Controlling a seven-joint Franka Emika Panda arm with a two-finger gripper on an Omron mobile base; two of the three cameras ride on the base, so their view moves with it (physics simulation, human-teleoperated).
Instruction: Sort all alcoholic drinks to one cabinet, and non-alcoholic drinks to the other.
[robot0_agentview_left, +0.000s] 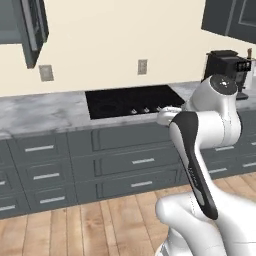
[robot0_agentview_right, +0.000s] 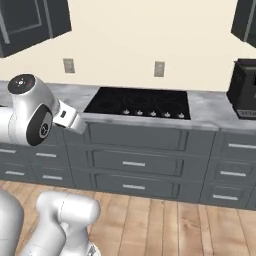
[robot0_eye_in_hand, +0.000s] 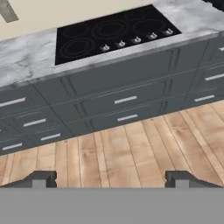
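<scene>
Claw (robot0_eye_in_hand: 111, 179): fingers set wide apart, nothing between them, hanging over bare wooden floor (robot0_eye_in_hand: 131, 148) and looking toward the drawer fronts (robot0_eye_in_hand: 124, 100); Table (robot0_agentview_left: 45, 112): grey marbled top carrying a black cooktop (robot0_agentview_left: 132, 100) at centre and a dark coffee machine (robot0_agentview_left: 222, 65) at 3 o'clock; none of the four drinks stands on the stretch in sight; Cabinets: one dark grey overhead unit (robot0_agentview_left: 30, 27) at 10 o'clock in the left base view, another (robot0_agentview_left: 232, 17) at 2 o'clock; their shelves cannot be seen from here, so what they hold cannot be told; Drinks: whereabouts unknown, no bottle or can in sight; Progress, as a judgement: no sorting can be confirmed; the arm carries nothing and faces the cooktop, so it reads as between picks, with any remaining drinks to be found elsewhere along the table.
</scene>
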